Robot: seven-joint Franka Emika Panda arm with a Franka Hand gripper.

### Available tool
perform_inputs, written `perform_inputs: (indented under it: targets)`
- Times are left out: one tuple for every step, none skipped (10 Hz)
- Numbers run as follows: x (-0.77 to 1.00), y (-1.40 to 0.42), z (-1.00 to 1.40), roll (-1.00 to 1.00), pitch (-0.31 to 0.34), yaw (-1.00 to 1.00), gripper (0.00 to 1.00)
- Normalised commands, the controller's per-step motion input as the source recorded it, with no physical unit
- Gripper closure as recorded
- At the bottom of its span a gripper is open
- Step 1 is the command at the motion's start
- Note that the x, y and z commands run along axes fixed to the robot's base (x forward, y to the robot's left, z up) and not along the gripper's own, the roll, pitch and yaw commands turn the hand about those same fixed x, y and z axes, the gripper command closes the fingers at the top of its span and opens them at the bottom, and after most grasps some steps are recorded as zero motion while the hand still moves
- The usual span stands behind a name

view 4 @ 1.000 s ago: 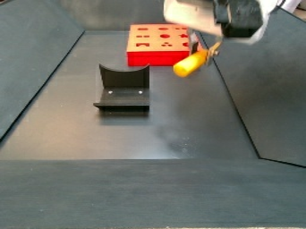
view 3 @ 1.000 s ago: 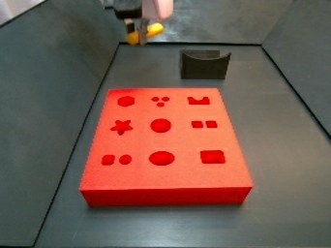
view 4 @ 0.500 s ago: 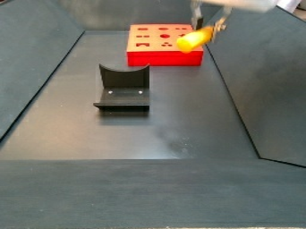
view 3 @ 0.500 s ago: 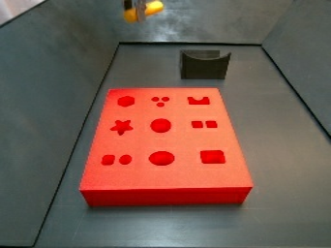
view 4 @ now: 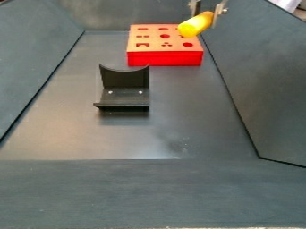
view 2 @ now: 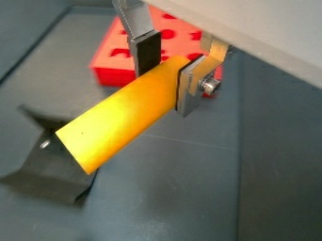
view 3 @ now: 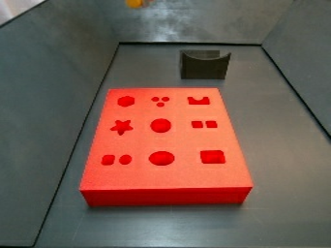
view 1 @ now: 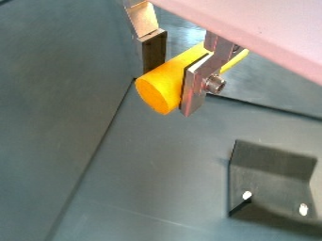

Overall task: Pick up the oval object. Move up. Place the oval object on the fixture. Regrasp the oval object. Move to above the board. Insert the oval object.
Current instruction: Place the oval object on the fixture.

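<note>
Oval object: the yellow-orange oval object [view 2: 123,124] is sitting between the two silver fingers, well above the floor; in a wrist view [view 1: 168,83] its rounded end face is pointing toward the camera. In a side view [view 4: 195,24] it is showing high up near the top edge, in front of the far end of the board; in a side view [view 3: 135,4] only a small orange sliver is peeking in at the top edge.

Gripper: the gripper [view 1: 176,68] is clenching the oval object, one finger [view 2: 193,87] pressing on each side of it, and is hanging high above the floor. In a side view [view 4: 219,11] only a finger tip is showing at the top edge.

Fixture: the dark fixture [view 4: 122,88] is standing on the grey floor, apart from the board and empty. In a side view [view 3: 204,64] it is sitting just beyond the board's far end. In both wrist views [view 1: 274,179] [view 2: 51,162] it is lying below the gripper and off to one side.

Board: the red board [view 3: 165,145] is lying flat on the floor, its cut-out holes all open. It is also showing in a side view [view 4: 165,45] and partly behind the fingers in a wrist view [view 2: 120,55].
</note>
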Motion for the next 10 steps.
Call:
perform_inputs:
  targets:
    - [1.0, 0.07, 0.0, -0.03, 0.091, 1.0, 1.0]
    - [1.0, 0.06, 0.0, -0.04, 0.114, 1.0, 1.0]
    - [1.0, 0.06, 0.0, -0.05, 0.138, 0.97, 1.0]
    - [1.0, 0.05, 0.0, -0.06, 0.125, 0.64, 1.0]
    - [1.0, 0.05, 0.0, -0.06, 0.111, 0.42, 1.0]
    - [1.0, 0.04, 0.0, -0.07, 0.108, 0.27, 1.0]
    - [1.0, 0.04, 0.0, -0.07, 0.112, 0.17, 1.0]
    - [1.0, 0.03, 0.0, -0.07, 0.117, 0.09, 1.0]
    - [1.0, 0.03, 0.0, -0.07, 0.123, 0.06, 1.0]
    - [1.0, 0.02, 0.0, -0.06, 0.136, 0.05, 1.0]
